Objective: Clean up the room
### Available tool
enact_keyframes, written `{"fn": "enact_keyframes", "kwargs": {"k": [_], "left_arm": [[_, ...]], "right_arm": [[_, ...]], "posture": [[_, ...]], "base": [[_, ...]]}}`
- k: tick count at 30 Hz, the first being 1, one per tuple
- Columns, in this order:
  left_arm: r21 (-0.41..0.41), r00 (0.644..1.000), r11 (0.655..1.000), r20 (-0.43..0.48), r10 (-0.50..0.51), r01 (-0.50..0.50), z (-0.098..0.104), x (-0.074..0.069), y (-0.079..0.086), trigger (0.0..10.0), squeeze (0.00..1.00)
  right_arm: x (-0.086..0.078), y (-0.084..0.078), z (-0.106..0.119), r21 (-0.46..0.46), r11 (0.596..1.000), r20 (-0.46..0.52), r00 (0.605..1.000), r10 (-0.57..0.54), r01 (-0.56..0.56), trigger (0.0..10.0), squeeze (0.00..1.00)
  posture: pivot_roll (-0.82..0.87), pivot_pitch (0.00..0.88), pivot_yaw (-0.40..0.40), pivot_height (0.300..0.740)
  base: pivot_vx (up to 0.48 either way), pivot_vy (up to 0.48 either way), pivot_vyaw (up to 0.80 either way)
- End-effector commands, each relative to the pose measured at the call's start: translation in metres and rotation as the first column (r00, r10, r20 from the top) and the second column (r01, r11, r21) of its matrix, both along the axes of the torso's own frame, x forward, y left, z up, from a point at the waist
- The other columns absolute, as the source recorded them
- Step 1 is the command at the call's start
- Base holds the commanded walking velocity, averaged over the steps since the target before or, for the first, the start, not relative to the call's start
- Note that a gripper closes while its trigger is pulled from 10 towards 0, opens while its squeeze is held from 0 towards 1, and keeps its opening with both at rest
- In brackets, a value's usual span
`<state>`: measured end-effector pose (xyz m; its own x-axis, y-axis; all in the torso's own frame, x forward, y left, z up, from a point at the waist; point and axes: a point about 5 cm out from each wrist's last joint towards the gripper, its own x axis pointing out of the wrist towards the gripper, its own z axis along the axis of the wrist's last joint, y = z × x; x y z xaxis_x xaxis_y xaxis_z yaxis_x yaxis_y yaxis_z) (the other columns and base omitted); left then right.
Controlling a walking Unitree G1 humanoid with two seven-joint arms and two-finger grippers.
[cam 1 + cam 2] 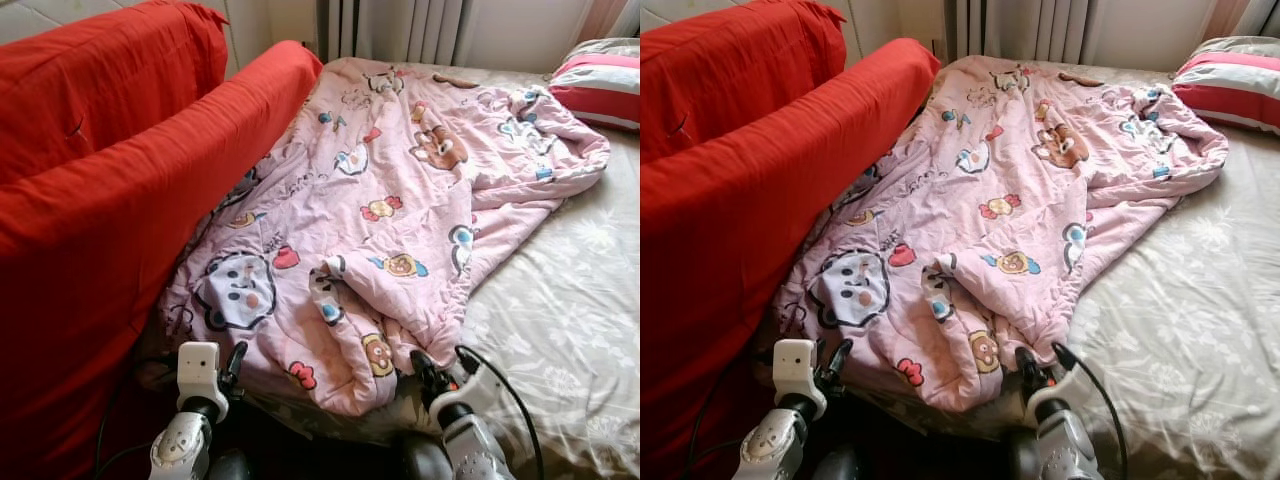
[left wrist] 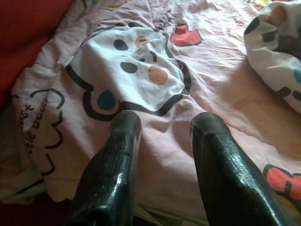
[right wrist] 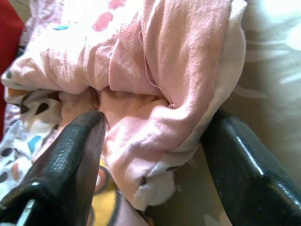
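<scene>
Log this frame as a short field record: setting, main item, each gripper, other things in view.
setting: bed with a beige floral sheet, seen from its foot
main item: pink cartoon-print blanket, crumpled, lying along the bed's left side against the red cushions
left gripper: open, fingers over the blanket's near edge by the white cartoon face
right gripper: open, fingers either side of a bunched blanket fold, not closed on it
other: striped pillow at far right; curtains behind

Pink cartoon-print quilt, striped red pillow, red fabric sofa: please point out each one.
Pink cartoon-print quilt (image 1: 400,170), left eye view, its middle.
Striped red pillow (image 1: 604,85), left eye view, its front face.
Red fabric sofa (image 1: 110,190), left eye view, its armrest.
</scene>
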<state>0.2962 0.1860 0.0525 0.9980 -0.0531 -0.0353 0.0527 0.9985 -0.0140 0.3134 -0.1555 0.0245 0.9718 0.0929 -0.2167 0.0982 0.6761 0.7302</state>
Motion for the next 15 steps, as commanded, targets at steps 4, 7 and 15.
{"fn": "enact_keyframes", "kwargs": {"k": [4,7,15], "left_arm": [[0.024,1.0,1.0,-0.022,-0.005,0.006,-0.005,-0.0036,0.0036,10.0,0.0],[0.023,1.0,1.0,-0.024,-0.008,0.008,-0.0053,-0.0038,0.0031,10.0,0.0],[0.023,1.0,1.0,-0.028,-0.012,0.012,-0.0056,-0.0038,0.003,10.0,0.0]], "right_arm": [[-0.0074,0.0041,-0.0098,0.026,1.0,-0.03,1.0,0.005,-0.005,10.0,0.0],[-0.0111,0.006,-0.0147,0.026,1.0,-0.052,0.999,0.009,-0.008,10.0,0.0],[-0.011,0.0084,-0.0159,0.035,0.999,-0.067,0.998,0.001,0.001,0.0,0.0]], "posture": [[-0.02,0.207,0.047,0.583],[-0.02,0.209,0.048,0.583],[-0.02,0.209,0.05,0.583]], "base": [[0.0,0.0,0.0],[0.0,0.0,0.0],[0.0,0.0,0.0]]}}
